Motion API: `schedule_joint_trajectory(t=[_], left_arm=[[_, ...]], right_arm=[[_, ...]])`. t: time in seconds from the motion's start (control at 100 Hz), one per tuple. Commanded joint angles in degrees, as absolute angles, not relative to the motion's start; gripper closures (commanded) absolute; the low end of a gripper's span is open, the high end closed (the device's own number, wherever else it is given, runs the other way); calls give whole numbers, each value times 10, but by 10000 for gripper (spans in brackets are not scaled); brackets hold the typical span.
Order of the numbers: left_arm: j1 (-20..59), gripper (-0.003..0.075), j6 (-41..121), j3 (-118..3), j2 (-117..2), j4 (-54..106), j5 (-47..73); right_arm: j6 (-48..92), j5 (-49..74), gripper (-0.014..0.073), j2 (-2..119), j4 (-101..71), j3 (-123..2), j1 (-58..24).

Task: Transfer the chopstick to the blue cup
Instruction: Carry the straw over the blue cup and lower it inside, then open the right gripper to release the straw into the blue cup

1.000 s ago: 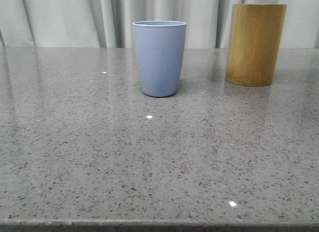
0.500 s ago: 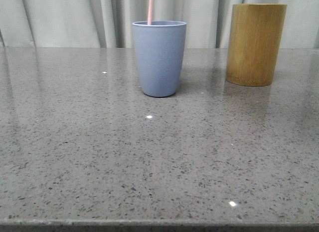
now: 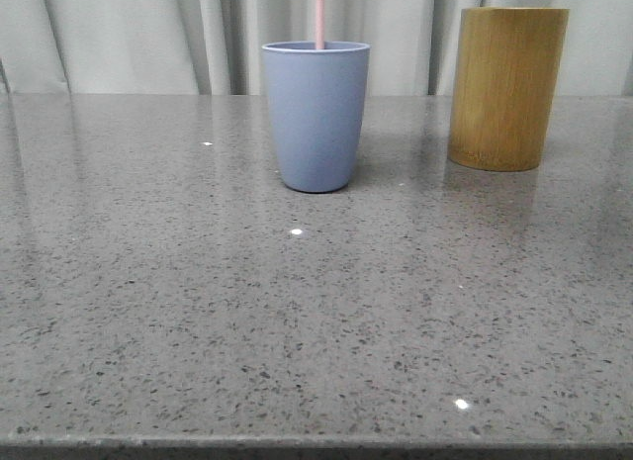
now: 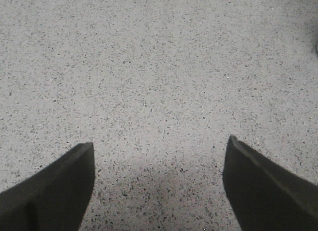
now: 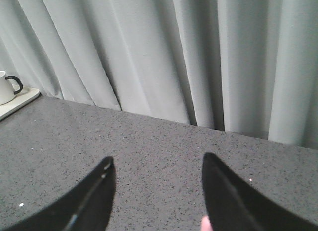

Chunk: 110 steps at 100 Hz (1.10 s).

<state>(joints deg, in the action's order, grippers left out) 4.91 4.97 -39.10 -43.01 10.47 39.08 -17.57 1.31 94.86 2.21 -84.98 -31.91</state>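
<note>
We see the chopstick standing upright in the blue cup near the table's far edge. Its pink tip sits just beside the right gripper's spread fingers. Left gripper hangs open over bare tabletop.

The surface looks like polished speckled grey stone, glossy enough to carry small bright glints and soft reflections of what stands on it. The blue cup, toward 12 o'clock in the front view, reads as matt, smooth plastic with no sheen. The chopstick rising from it is a smooth pale pink. At about 2 o'clock the bamboo cylinder shows a yellow-brown wood grain with a dull satin finish. The curtain behind is pale cloth in soft folds. The left hand and right hand have dark, matt, smooth fingers.
</note>
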Motion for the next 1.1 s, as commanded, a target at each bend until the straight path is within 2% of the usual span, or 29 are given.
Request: schedule_joint_trajectory(t=[0.0, 0.36, 0.75, 0.89, 1.09], left_arm=[[48, 209, 46, -406, -427, 110, 354], [48, 209, 46, -406, -427, 110, 354], [48, 209, 46, -406, -427, 110, 354], [48, 209, 46, -406, -427, 110, 354], [48, 209, 46, -406, -427, 110, 354]], right_arm=[[-175, -30, 67, 923, 23, -870, -319], [-154, -30, 62, 897, 24, -870, -305], [-150, 178, 62, 773, 118, -865, -232], [-150, 210, 62, 717, 140, -814, -232], [-150, 207, 62, 618, 142, -680, -232]])
